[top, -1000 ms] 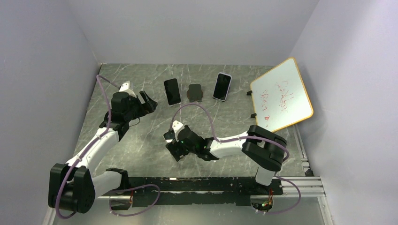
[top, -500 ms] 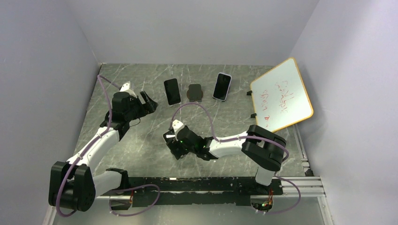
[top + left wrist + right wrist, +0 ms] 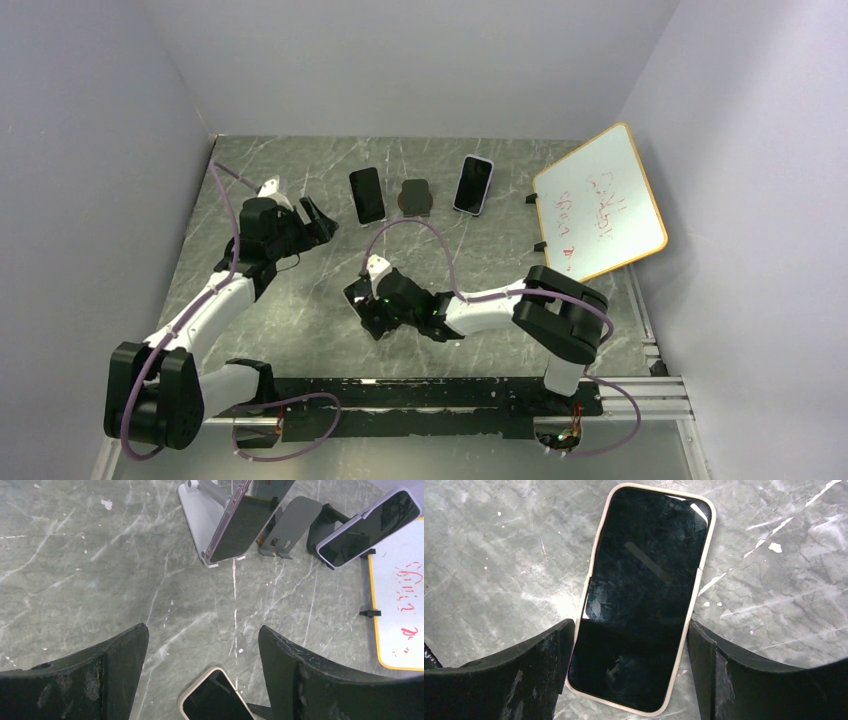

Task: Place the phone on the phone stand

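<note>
The right hand grips the phone by its two long sides. The phone lies flat on the tabletop, well apart from the phone stand. The left hand is spread wide, holding nothing.

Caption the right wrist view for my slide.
Right tool straddling the cream-cased phone, which lies face up on the marble table.

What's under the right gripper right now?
A cream-cased phone lies flat and screen-up on the marble table, with the right gripper closed against both its long edges. Anything beneath the phone is covered, and from above the gripper hides the phone.
</note>
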